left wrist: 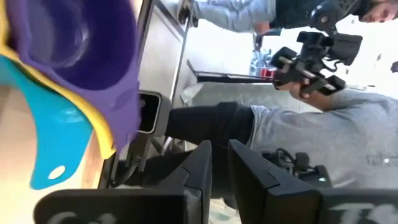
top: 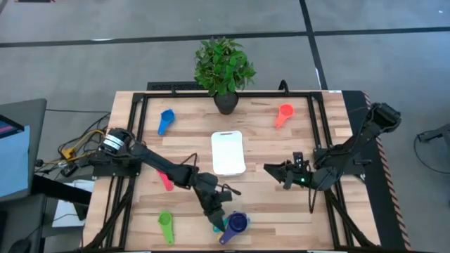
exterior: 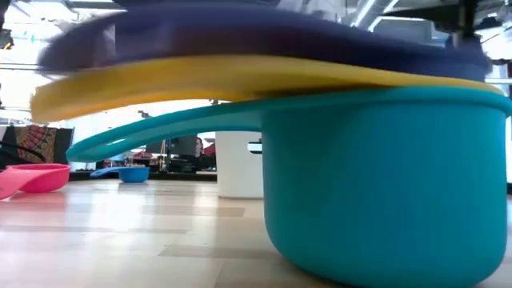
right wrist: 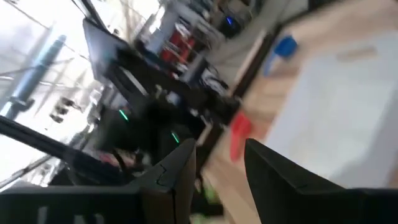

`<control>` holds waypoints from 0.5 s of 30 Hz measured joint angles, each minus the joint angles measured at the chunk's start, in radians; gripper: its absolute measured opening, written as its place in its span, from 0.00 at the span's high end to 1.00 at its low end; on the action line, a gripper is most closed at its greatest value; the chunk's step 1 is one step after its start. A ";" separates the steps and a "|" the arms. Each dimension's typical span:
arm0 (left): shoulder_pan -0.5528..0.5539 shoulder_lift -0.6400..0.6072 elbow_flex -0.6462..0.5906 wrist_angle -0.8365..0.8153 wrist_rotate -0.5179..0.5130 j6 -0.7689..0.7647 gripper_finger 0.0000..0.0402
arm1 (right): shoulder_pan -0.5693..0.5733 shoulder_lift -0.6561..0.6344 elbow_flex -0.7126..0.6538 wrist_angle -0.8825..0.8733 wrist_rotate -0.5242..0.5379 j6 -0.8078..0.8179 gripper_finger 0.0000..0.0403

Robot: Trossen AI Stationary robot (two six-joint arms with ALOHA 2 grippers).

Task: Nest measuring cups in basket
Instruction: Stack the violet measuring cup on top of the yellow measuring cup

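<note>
A stack of three nested cups stands on its base near the table's front edge: the purple cup [top: 238, 222] on top, the yellow-orange cup [exterior: 200, 80] in the middle and the teal cup [exterior: 376, 184] lowest. My left gripper [top: 219, 211] is beside the stack, empty, with a narrow gap between its fingers [left wrist: 219, 144]. The green cup [top: 166, 226], pink cup [top: 165, 180], blue cup [top: 166, 119] and red-orange cup [top: 283, 114] lie singly on the table. The white basket [top: 228, 152] stands at the middle, with nothing showing in it. My right gripper [top: 269, 170] is open and empty, right of the basket.
A potted plant [top: 225, 67] stands at the table's far edge behind the basket. A person in grey [left wrist: 323, 137] is beyond the table's front edge. Bare wood lies between the basket and the cup stack.
</note>
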 joint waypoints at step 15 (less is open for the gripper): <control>0.049 -0.071 -0.001 -0.515 -0.076 0.431 0.98 | 0.114 0.373 0.399 -0.467 -0.234 0.364 0.70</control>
